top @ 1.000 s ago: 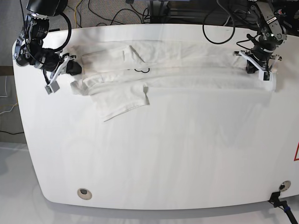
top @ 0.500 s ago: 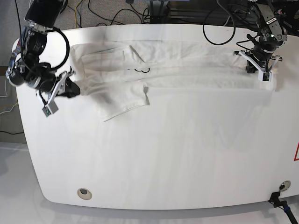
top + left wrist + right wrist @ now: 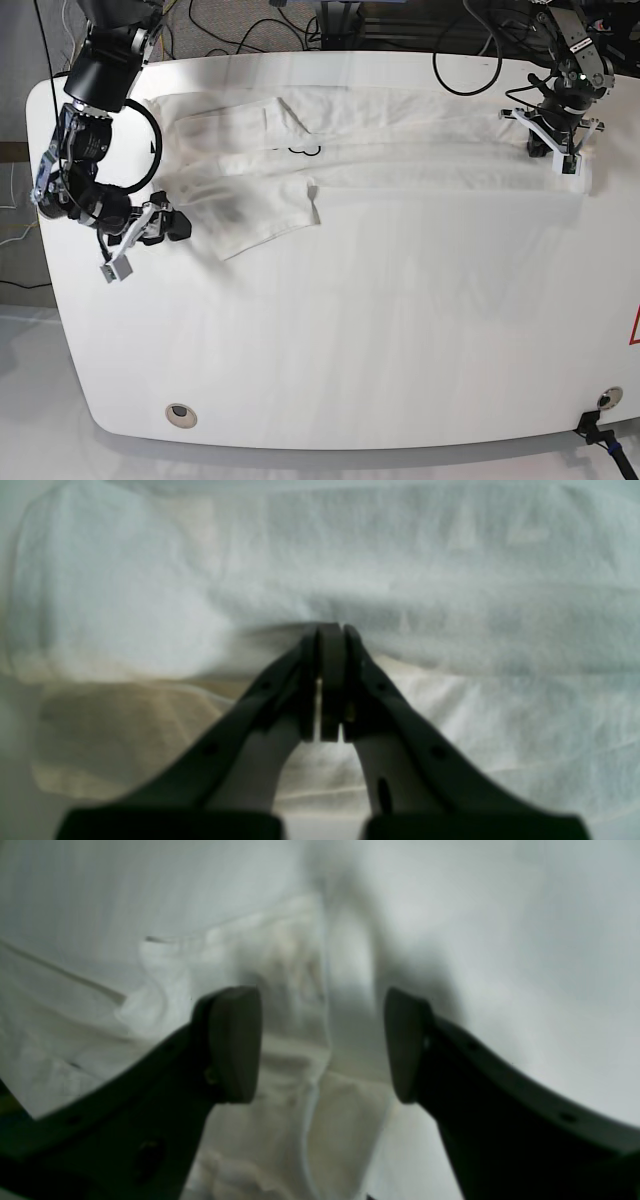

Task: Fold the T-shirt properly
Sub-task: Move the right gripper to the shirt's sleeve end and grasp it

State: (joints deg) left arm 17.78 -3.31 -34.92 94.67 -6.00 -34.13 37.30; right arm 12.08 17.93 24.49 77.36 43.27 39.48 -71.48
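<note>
The white T-shirt (image 3: 400, 140) lies as a long folded band across the far part of the table, with one sleeve (image 3: 262, 222) spread toward the front left. A small dark mark (image 3: 300, 150) shows on it. My left gripper (image 3: 562, 155) sits at the band's right end. In the left wrist view it (image 3: 330, 635) is shut, pinching a crease of the cloth (image 3: 450, 580). My right gripper (image 3: 176, 226) hangs low at the sleeve's left edge. In the right wrist view it (image 3: 320, 1045) is open over rumpled cloth (image 3: 280, 990), holding nothing.
The white tabletop (image 3: 350, 330) stretches toward the front. It has a round hole (image 3: 180, 412) at the front left and a fitting (image 3: 607, 398) at the front right. Cables (image 3: 230, 25) lie beyond the far edge. A red mark (image 3: 634, 325) is at the right edge.
My right arm has swung from the shirt's far left end toward the front, down the left side, to the sleeve's edge. My left gripper has stayed put.
</note>
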